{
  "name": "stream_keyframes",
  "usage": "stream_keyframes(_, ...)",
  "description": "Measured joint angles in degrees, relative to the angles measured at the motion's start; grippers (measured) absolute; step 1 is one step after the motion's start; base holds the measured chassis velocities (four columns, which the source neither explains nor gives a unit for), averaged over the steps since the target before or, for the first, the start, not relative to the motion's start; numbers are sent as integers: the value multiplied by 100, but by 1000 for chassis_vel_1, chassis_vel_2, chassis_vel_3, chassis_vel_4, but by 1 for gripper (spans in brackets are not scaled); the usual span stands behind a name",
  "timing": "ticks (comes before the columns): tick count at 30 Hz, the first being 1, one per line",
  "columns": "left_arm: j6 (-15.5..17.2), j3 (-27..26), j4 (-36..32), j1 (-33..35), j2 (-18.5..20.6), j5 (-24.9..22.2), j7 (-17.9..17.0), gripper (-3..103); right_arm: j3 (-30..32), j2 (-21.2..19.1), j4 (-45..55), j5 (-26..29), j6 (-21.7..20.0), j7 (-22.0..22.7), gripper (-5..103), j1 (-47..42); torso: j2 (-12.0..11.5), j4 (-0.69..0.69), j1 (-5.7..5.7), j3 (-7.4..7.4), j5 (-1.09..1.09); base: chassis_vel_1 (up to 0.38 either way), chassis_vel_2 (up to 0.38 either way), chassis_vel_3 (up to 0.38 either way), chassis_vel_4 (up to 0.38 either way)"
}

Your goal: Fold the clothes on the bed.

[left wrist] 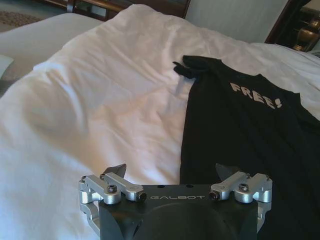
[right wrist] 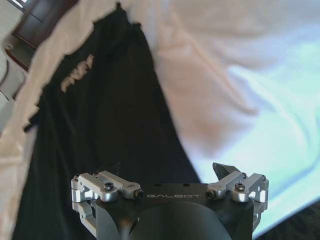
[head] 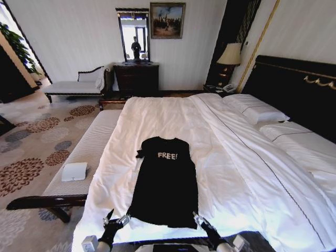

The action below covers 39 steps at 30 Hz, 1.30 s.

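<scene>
The black T-shirt (head: pixel 166 181) lay flat, chest lettering up, on the white duvet (head: pixel 231 178) of the bed (head: pixel 294 89), its hem nearest me. My left claw (head: pixel 116 219) and right claw (head: pixel 201 220), both spread wide and grasping nothing, flanked the hem's two corners, seemingly poised for a two-handed fold.

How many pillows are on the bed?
2 that I can see. One pillow lies at the far end of the bed by the headboard; the other pillow lies nearer, beside it. More may be hidden past the picture's edge.
</scene>
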Motion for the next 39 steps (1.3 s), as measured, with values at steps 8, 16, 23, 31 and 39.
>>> stream_keyframes(8,43,2,-108,91,-88,43,-46,100,35,-230,-436,273,-192,-11,100,133,-1,1,0,0,1,0,0,0,0)
stream_keyframes(16,40,-13,-96,89,-189,49,-45,100,-36,-259,-366,405,-370,-10,98,160,0,0,0,0,-2,0,0,0,0)
stream_keyframes(23,41,-89,-179,136,-297,105,-51,100,-140,-242,-425,487,-444,3,79,263,0,1,0,0,0,0,0,0,0)
stream_keyframes(31,165,-356,-317,82,-447,-213,-78,100,-233,-210,-531,480,-468,47,48,303,0,1,0,0,0,0,0,0,0)
stream_keyframes(39,183,-435,-273,37,-393,-310,-88,100,-199,-240,-484,557,-481,97,21,292,0,1,0,0,-1,0,0,0,0)
